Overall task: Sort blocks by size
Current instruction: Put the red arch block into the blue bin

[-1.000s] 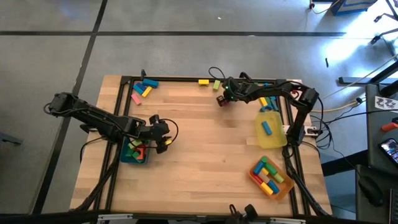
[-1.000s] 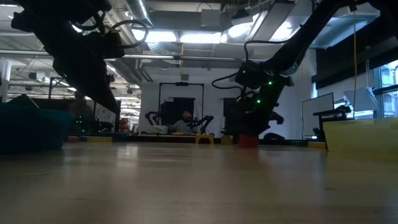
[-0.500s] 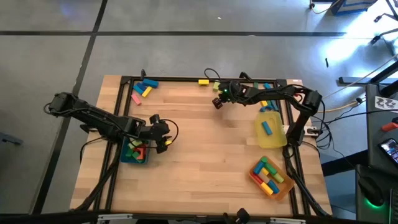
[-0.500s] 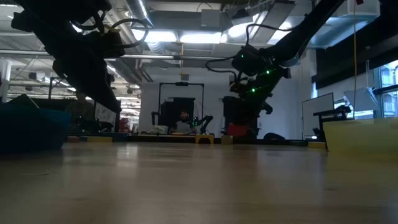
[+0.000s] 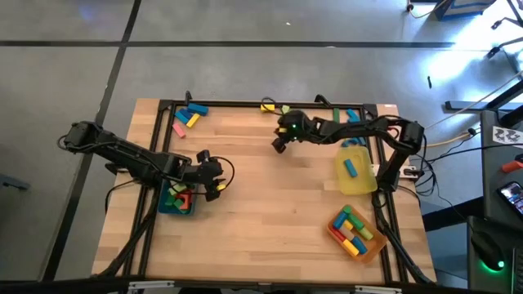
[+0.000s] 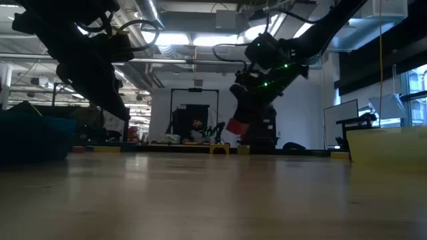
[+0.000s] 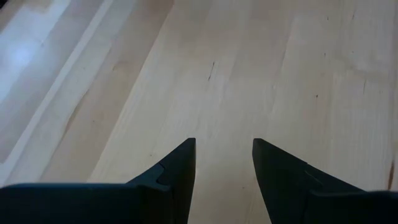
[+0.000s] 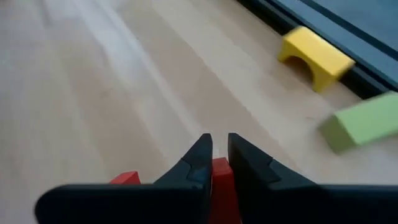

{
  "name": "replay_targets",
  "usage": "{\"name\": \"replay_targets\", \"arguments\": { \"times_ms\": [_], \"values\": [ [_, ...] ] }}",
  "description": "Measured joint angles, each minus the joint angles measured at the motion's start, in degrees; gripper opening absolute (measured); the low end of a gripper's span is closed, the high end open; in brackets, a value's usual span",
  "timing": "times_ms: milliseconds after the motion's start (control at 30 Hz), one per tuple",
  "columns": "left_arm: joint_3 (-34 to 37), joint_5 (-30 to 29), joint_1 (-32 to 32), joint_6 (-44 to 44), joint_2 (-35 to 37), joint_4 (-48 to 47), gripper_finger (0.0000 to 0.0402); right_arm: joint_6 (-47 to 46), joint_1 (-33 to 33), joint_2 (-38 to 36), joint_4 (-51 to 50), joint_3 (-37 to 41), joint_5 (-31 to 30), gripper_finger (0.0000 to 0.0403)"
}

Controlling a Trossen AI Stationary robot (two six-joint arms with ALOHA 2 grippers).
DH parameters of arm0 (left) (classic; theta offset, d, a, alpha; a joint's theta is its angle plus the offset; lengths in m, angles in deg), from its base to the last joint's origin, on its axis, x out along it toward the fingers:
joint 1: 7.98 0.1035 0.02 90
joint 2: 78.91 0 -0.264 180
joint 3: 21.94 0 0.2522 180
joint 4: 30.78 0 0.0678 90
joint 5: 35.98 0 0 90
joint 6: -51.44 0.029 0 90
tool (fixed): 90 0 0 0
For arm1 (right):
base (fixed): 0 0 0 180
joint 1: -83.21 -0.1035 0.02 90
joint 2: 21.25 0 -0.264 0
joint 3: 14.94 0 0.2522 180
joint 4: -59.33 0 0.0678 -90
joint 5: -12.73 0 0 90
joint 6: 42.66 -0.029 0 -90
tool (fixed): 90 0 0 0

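Observation:
My right gripper (image 5: 278,145) hangs over the far middle of the table, shut on a red block (image 6: 237,125). The same red block (image 8: 219,175) shows between its fingers in the right wrist view. A yellow arch block (image 8: 316,57) and a green block (image 8: 364,121) lie flat on the table beyond it, by the far rail. My left gripper (image 5: 219,186) waits open beside the teal tray (image 5: 166,209), with only bare wood between its fingers (image 7: 224,152). My right gripper pinches the red block between its two fingers, which slant down from the table's right and far side. A narrow part of the block (image 8: 220,167) sits between the fingers, and another red part (image 8: 127,178) shows past one finger's outer side. The block hangs tilted (image 6: 235,127), clear of the table.
The teal tray holds several blocks. A yellow tray (image 5: 357,181) with a blue block and an orange tray (image 5: 336,235) with several blocks stand at the right. Loose blocks lie at the far left corner (image 5: 188,117) and the far right (image 5: 351,118).
My right gripper has gone up and toward the table's left and slightly its near edge, turning as it went. It stays shut on the red block. The block stood on the table a second ago and now hangs tilted, lifted clear.

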Motion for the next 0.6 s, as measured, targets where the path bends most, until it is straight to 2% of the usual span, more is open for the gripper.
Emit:
{"name": "replay_targets", "arguments": {
  "times_ms": [100,367,600],
  "values": [
    [0.0,0.0,0.0,0.0,0.0,0.0,0.0143,0.2,-1.1,0.0,1.5,0.0,1.6,0.0057],
    [0.0,0.0,-0.1,0.0,0.0,0.8,0.0143,2.1,-4.8,-0.1,9.1,0.0,5.6,0.0040],
    [0.0,0.0,-0.1,0.0,0.0,0.8,0.0143,3.8,-7.8,-0.1,14.6,0.0,5.7,0.0055]
  ]
}}
